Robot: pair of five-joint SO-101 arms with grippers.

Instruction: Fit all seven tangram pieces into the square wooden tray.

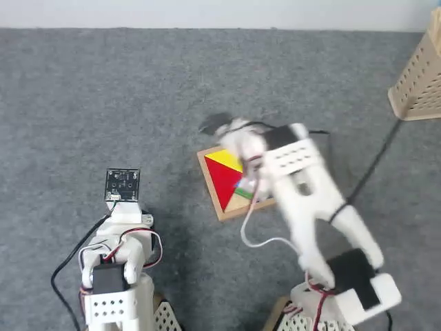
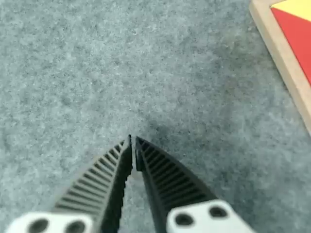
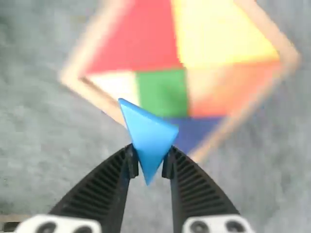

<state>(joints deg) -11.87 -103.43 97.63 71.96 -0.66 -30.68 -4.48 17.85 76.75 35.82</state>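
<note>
Right wrist view: right gripper (image 3: 148, 162) pinches a light-blue triangle (image 3: 148, 136) by two of its edges, near one corner. The piece hangs above the near rim of the wooden tray (image 3: 85, 92).

Seated in the tray: red triangle (image 3: 136, 43), yellow triangle (image 3: 218, 34), green square (image 3: 160, 92), an orange piece (image 3: 228, 87) and a dark blue piece (image 3: 194, 131). A pale triangular patch (image 3: 114, 85) beside the green square is probably the bare floor of the tray, though I cannot be sure.

Handling, my judgement: the piece is thin, stiff, light wood with smooth painted faces. Held this close to a corner it could pivot or slip. A grip across the middle of two edges would be steadier.

Left gripper (image 2: 132, 145) has its fingers pressed together on nothing, over grey carpet apart from the tray.
</note>
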